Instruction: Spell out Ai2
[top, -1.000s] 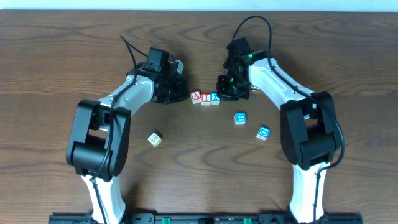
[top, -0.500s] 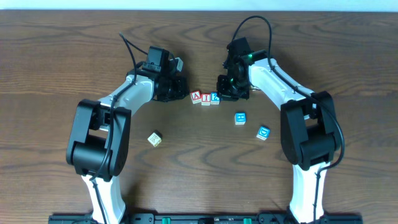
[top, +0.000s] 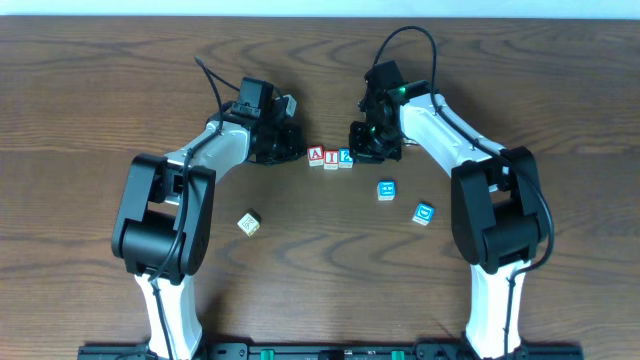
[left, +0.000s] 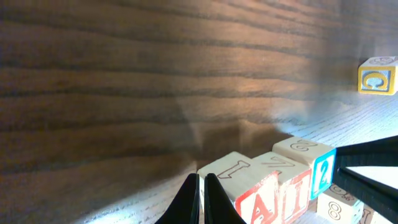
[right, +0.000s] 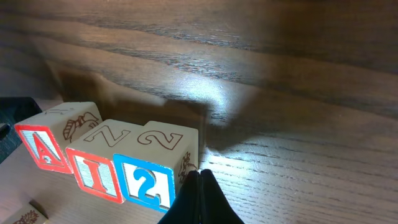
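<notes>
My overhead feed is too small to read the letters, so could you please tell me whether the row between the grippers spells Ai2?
Observer: Yes. In the right wrist view the A block, I block and 2 block sit side by side, touching, in that order.
Operator: Thank you. Is the right gripper holding anything?
Observer: No. The right gripper is shut and empty, its tips just beside the 2 block.
Operator: And the left one?
Observer: The left gripper is shut on nothing, next to the A block.
</notes>
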